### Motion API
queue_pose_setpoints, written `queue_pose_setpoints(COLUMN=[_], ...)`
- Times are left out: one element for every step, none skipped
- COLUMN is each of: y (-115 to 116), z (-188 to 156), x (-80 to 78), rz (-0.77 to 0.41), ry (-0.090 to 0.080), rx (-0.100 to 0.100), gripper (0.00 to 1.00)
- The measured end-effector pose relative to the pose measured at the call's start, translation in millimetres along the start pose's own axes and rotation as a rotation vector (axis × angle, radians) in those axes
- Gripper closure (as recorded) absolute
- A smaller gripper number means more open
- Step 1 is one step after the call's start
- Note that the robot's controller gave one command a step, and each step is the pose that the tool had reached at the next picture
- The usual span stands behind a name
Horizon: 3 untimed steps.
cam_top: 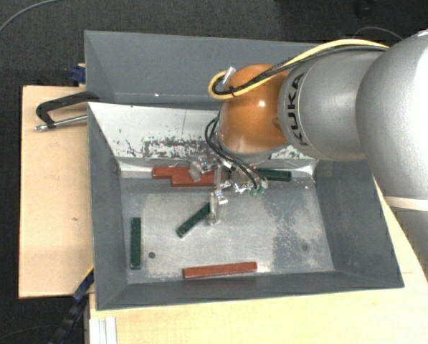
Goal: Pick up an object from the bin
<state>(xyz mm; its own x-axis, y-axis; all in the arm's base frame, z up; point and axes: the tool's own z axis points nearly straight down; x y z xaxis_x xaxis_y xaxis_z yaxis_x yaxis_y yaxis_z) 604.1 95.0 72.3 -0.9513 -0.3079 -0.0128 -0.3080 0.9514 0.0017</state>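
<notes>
My gripper (216,205) hangs low over the middle of the bin, below the orange wrist cover. Its tip sits at the upper right end of a dark green stick (191,223) that lies slanted on the floor. Whether it touches the stick I cannot tell. A red-brown block (172,174) lies just left of the gripper, against the back wall. Another dark green piece (275,175) lies to its right at the back wall, partly hidden by the wrist.
A long red-brown bar (219,269) lies along the front wall. A second dark green stick (135,242) lies lengthwise near the left wall, with a small dark speck (151,256) beside it. The arm covers the bin's back right.
</notes>
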Motion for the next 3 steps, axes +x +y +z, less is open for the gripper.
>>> queue_pose_setpoints(y=[39.8, 39.0, 23.3], z=[1.1, 0.9, -161.0], x=[54.0, 53.4, 34.3], rz=[-0.368, -0.366, -0.260], ry=[0.013, 0.011, -0.003], rx=[-0.003, -0.002, 0.003], gripper=[0.00, 1.00, 1.00])
